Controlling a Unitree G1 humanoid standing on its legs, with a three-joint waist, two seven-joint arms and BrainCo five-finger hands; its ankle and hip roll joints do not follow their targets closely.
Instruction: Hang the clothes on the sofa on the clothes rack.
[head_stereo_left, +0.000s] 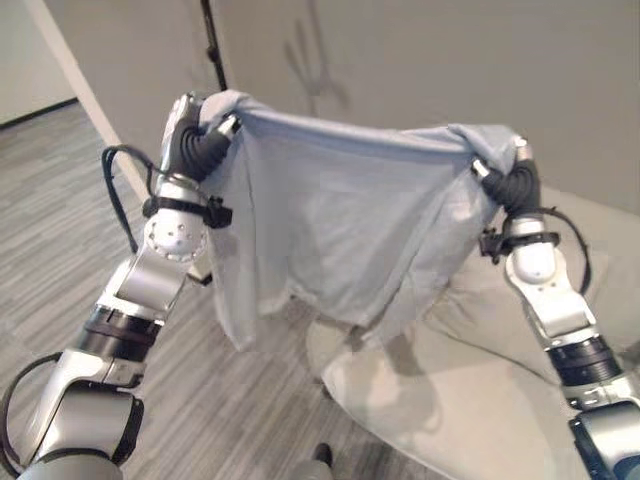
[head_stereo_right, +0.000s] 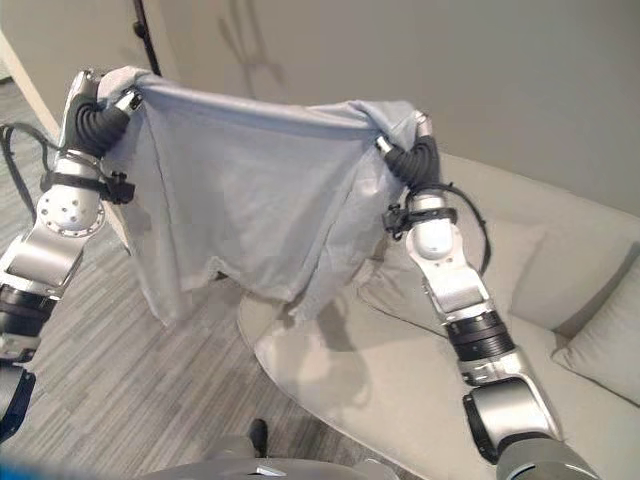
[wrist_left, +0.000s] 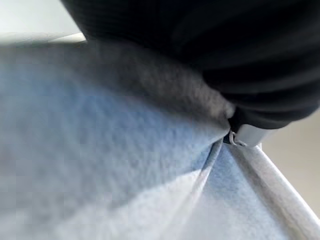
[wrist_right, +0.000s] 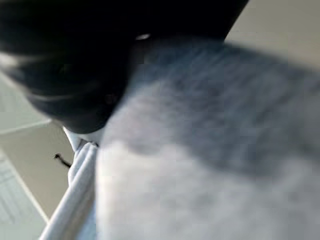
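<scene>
Both arms are raised, and a pale blue-grey garment is stretched between them, held up in the air above the front edge of a beige sofa. The left hand is at the garment's upper corner on the robot's left, and the right hand at the opposite upper corner; the top hem runs nearly taut from one to the other. Cloth drapes over both hands and leaves fingertips showing, and both hands are clenched on the fabric. The body of the garment hangs freely below the hem, its lower edge clear of the sofa seat. Behind the left hand a thin black pole stands against the wall. Grey plank flooring lies to the left.
</scene>
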